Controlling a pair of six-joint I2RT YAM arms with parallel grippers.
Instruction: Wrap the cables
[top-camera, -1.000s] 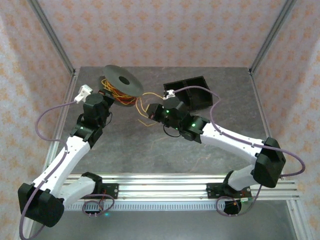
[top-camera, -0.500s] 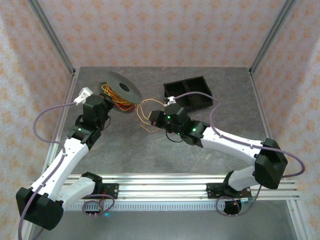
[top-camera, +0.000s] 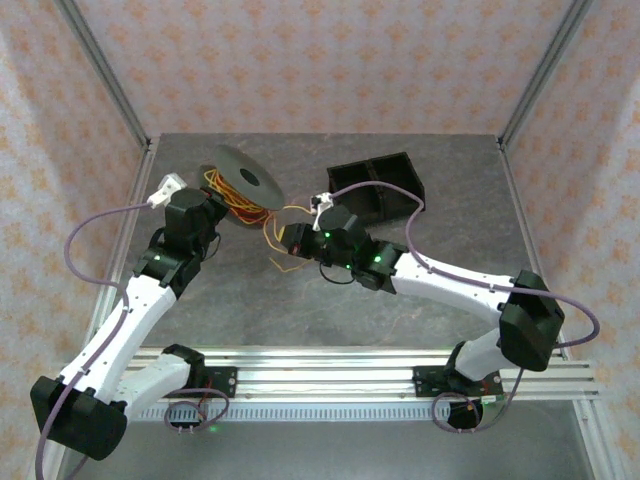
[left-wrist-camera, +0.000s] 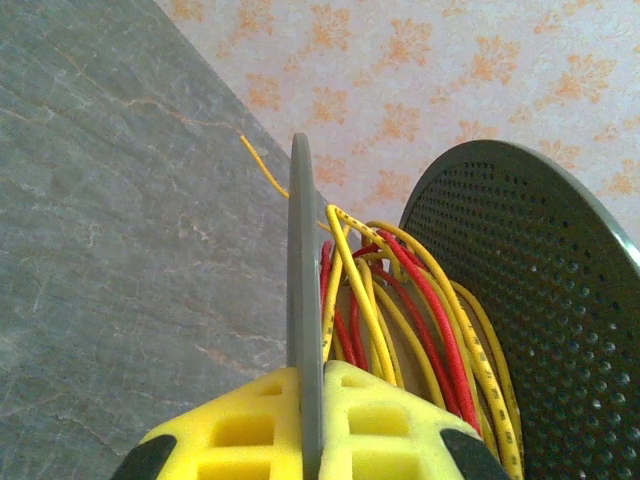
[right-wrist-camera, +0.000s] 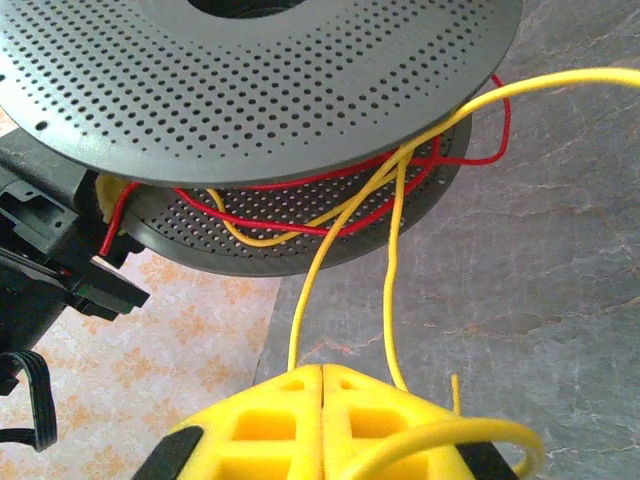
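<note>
At table's (top-camera: 300, 300) rear left, left gripper (left-wrist-camera: 310, 400) clamped on spool (left-wrist-camera: 540, 300) flange edge; right gripper (right-wrist-camera: 322, 385), jaws closed, pinching yellow strand of cables (left-wrist-camera: 400, 320) wound on spool.

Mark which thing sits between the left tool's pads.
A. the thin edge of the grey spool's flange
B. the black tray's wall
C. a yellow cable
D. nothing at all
A: in the left wrist view the spool flange runs edge-on down between the yellow pads of the left tool, which is shut on it; the cables lie beside it, outside the grip.
</note>
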